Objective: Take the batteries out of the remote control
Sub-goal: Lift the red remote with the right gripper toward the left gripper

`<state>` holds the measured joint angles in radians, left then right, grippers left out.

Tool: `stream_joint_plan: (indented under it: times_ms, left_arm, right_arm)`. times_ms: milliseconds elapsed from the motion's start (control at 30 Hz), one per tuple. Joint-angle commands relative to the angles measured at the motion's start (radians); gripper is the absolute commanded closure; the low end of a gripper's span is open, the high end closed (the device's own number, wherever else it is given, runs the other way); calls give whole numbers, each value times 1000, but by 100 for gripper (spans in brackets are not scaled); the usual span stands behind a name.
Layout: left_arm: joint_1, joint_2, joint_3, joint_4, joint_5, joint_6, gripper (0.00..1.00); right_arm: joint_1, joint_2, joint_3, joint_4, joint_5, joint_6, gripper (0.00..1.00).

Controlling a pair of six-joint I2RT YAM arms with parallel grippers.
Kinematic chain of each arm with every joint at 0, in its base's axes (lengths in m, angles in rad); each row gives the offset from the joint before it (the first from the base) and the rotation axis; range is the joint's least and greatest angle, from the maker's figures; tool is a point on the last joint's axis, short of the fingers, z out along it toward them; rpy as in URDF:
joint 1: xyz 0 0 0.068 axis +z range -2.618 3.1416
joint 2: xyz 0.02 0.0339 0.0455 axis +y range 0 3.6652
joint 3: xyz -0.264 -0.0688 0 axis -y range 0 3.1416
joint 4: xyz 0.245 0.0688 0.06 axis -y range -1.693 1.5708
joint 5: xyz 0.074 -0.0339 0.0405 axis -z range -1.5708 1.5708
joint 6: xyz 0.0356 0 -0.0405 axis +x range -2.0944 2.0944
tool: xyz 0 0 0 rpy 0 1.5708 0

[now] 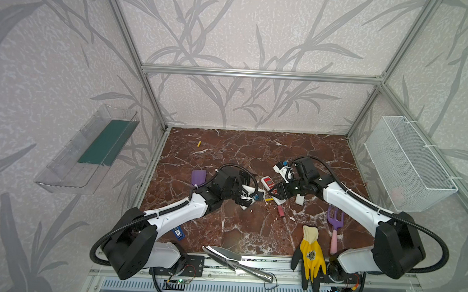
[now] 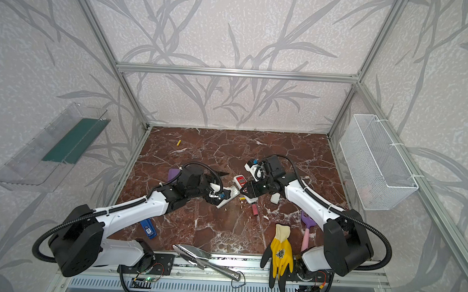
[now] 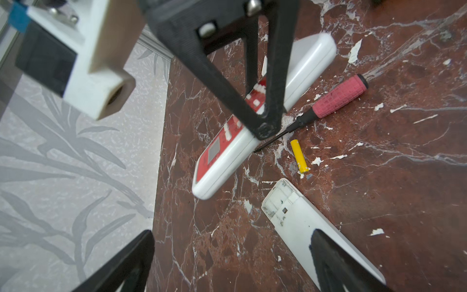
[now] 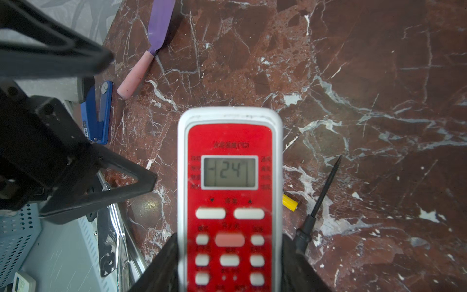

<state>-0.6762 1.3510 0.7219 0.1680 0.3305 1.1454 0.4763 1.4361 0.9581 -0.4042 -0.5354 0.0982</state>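
Note:
My right gripper (image 4: 230, 252) is shut on the remote control (image 4: 230, 177), a white one with a red face and a lit display, held tilted just above the marble table (image 1: 250, 230). One yellow battery (image 3: 299, 159) lies on the table beside it, seen in both top views (image 1: 269, 200) (image 2: 242, 198). A second yellow battery (image 1: 199, 143) lies far back on the left. My left gripper (image 3: 232, 237) hangs open over a second white remote (image 3: 310, 227), which lies back up with its end compartment uncovered and bare. Nothing sits between the left fingers.
A pink-handled screwdriver (image 3: 338, 97) lies by the held remote. Also on the table are a purple scoop (image 1: 198, 177), a blue stapler (image 1: 178, 233), a purple hand fork (image 1: 334, 220), a yellow glove (image 1: 311, 252) and a metal trowel (image 1: 229, 257). A wire basket (image 1: 408, 164) hangs on the right wall.

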Motion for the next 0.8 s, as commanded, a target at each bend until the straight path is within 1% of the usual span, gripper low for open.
stream_joint_plan:
  times_ms: [0,133,200,267,300,500,767]
  left_arm:
    - [-17,27,23,69,-37,108,6]
    - [-23,55,37,95,-49,144,13]
    - [-24,65,46,101,-45,142,19]
    - [-25,83,33,160,-41,155,23]
    - [-25,92,28,184,-38,159,24]
    - [-27,124,66,153,-13,186,28]
    - [-36,138,99,86,8,252,39]
  right_arm:
    - [8,-14,-1,-24,-42,-21,64]
    - [12,-20,-2,-31,-67,-33,64]
    - [13,-25,-5,-33,-83,-37,64]
    - [12,-26,-7,-31,-103,-38,64]
    - [14,-26,-7,-30,-111,-37,65]
    - [17,-14,5,-36,-135,-46,65]
    - [23,13,34,-66,-144,-72,65]
